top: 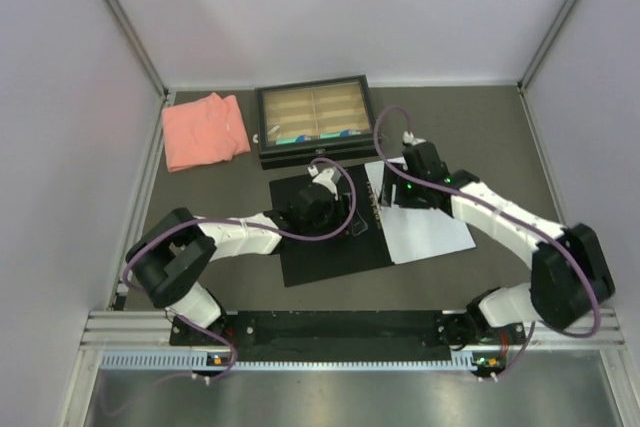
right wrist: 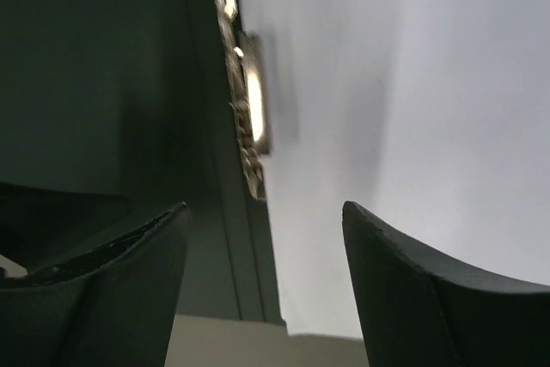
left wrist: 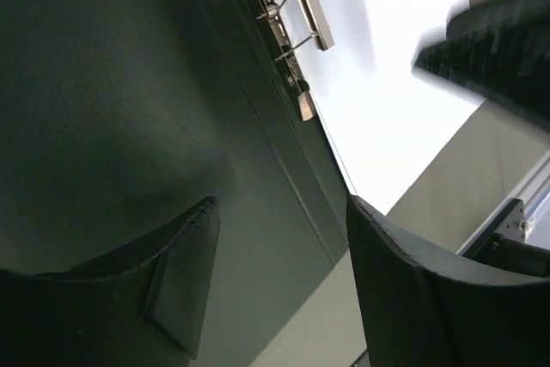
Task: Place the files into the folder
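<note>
The files (top: 432, 234) lie on the right half of the open folder (top: 320, 257), my left gripper (left wrist: 279, 212) and right gripper (right wrist: 262, 212) are both wide and empty (near the rings (left wrist: 292, 6)), so I think closing the ring clip over the files comes next.

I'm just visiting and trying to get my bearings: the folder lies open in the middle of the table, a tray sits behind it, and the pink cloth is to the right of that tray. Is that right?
Not quite. The pink cloth lies to the left of the tray, not to its right, as the top external view shows. The folder does lie open in the middle of the table, with the tray behind it.
</note>
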